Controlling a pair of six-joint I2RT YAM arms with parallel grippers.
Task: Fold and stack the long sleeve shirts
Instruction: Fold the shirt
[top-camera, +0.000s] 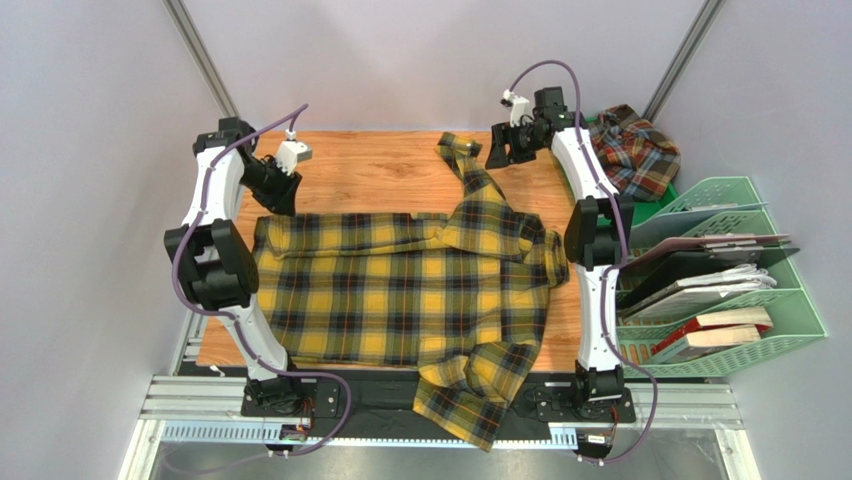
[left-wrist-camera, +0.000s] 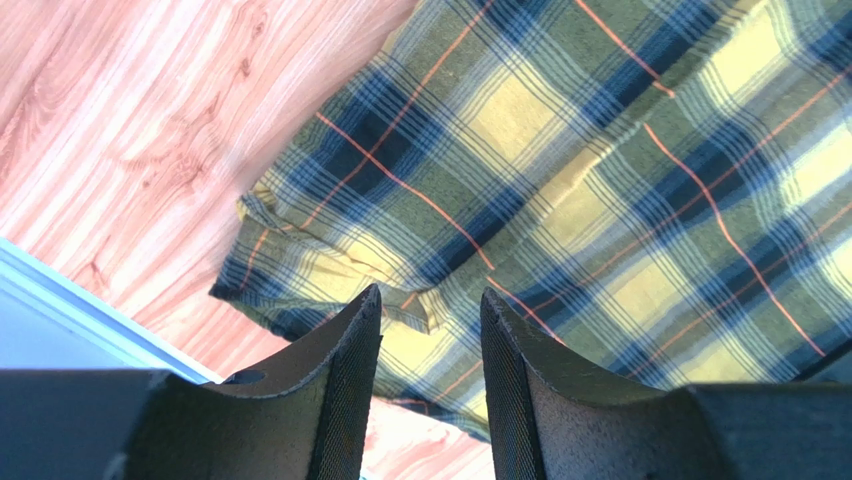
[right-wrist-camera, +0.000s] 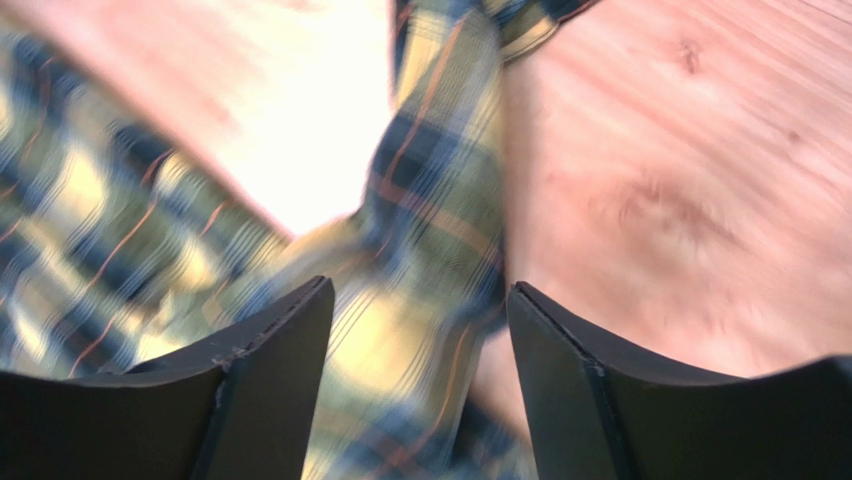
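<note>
While the yellow shirt (top-camera: 400, 290) lies on the desk (top-camera: 370, 170), left gripper (left-wrist-camera: 430, 300) and right gripper (right-wrist-camera: 420, 290) hang near its far edge, fingers spread, empty.

Yellow plaid shirt (top-camera: 400, 290) spread across table (top-camera: 380, 160); red plaid shirt (top-camera: 635, 150) bunched in green tray (top-camera: 800, 322).

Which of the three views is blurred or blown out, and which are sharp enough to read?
Top external: sharp, evenly lit, the yellow and black plaid flannel shirt reads clearly. Left wrist: crisp weave, cool bluish cast. Right wrist: motion-blurred, the sleeve smeared, a blown-out white patch on the wooden table.
</note>
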